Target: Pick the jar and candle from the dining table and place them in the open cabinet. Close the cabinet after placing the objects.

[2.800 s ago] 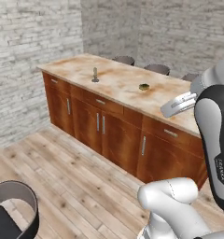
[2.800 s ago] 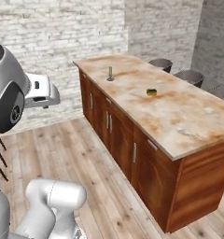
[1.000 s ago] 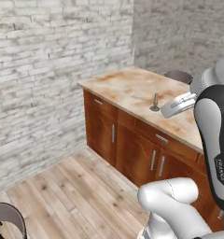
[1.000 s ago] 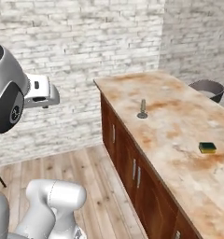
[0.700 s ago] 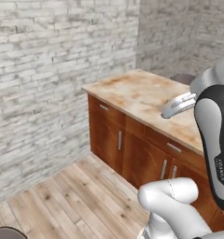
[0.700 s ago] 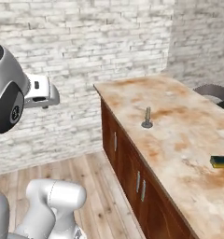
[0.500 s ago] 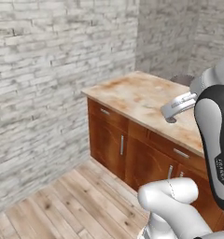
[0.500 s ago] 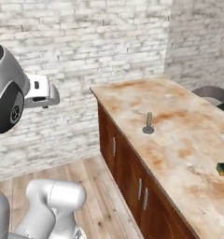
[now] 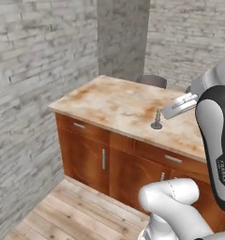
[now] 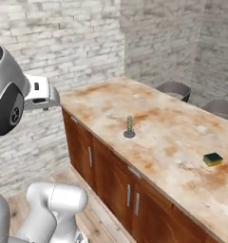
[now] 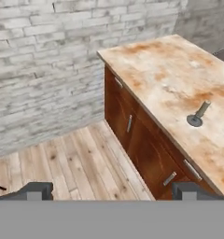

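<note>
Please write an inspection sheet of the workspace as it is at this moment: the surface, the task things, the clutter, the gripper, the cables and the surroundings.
Surface: dining table, marbled beige-orange top on a reddish-brown wood base with silver handles.
Job's things: candle stands upright on its dark round holder near the front edge of the table, also in the hand view. Jar and cabinet: nothing seen.
Clutter: small yellow and green block lying on the table, well apart from the candle.
Gripper: gripper open, holding nothing, off the table edge above the wooden floor.
Cables: nothing seen.
Surroundings: grey brick walls, plank floor, dark chairs behind the table.
</note>
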You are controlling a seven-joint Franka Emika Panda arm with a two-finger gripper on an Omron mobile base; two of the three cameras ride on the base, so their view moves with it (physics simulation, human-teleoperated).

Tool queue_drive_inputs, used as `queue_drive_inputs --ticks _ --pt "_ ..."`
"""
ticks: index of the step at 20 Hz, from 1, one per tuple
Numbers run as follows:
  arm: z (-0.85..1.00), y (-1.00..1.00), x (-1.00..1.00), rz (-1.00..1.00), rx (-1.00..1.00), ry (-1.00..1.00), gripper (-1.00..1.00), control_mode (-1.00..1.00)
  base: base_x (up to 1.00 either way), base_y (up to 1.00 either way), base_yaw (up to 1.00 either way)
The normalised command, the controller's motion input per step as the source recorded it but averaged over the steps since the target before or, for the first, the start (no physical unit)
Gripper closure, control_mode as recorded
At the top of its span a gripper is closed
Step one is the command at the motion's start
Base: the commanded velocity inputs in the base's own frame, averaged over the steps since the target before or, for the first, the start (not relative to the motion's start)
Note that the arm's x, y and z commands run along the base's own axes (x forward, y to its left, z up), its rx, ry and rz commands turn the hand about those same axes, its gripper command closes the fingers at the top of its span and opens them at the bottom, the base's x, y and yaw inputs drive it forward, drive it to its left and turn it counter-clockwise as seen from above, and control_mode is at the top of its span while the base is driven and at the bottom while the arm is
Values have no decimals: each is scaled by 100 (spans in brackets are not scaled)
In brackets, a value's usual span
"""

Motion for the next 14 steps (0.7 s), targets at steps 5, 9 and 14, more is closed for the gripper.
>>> queue_drive_inputs --ticks 5,9,14 --pt "0 0 0 0 0 0 -100 100 42 23 -60" --pt "0 0 0 0 0 0 -100 100 38 23 -60" --pt "0 0 0 0 0 0 -100 100 42 26 -54"
